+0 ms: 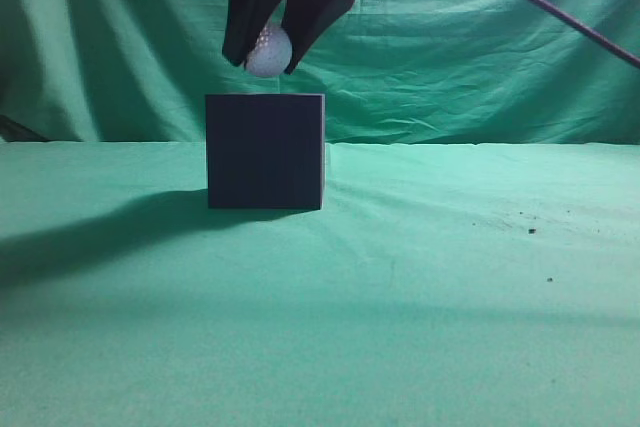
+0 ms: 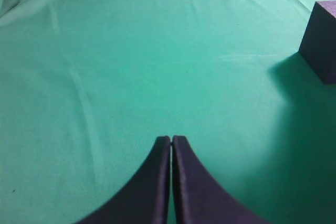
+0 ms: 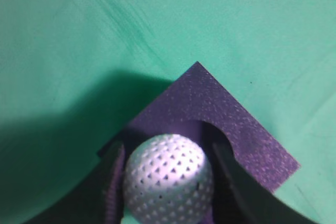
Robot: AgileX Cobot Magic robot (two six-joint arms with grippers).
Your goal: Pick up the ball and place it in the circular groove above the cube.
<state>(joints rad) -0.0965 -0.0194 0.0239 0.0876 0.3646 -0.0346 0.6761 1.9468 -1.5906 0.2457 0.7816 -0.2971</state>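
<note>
The dark cube (image 1: 265,151) stands on the green cloth left of centre. My right gripper (image 1: 266,55) hangs just above the cube's top, shut on the white dimpled ball (image 1: 268,51). In the right wrist view the ball (image 3: 168,182) sits between the two fingers of that gripper (image 3: 167,179), over the cube's top (image 3: 220,114) and its round groove (image 3: 207,129). My left gripper (image 2: 171,140) is shut and empty, low over bare cloth. The cube's corner (image 2: 321,40) shows at the right edge of the left wrist view.
A green cloth (image 1: 420,287) covers the table and hangs as a backdrop (image 1: 470,47). A dark cable (image 1: 560,7) crosses the upper right. A few dark specks (image 1: 530,230) lie on the cloth at the right.
</note>
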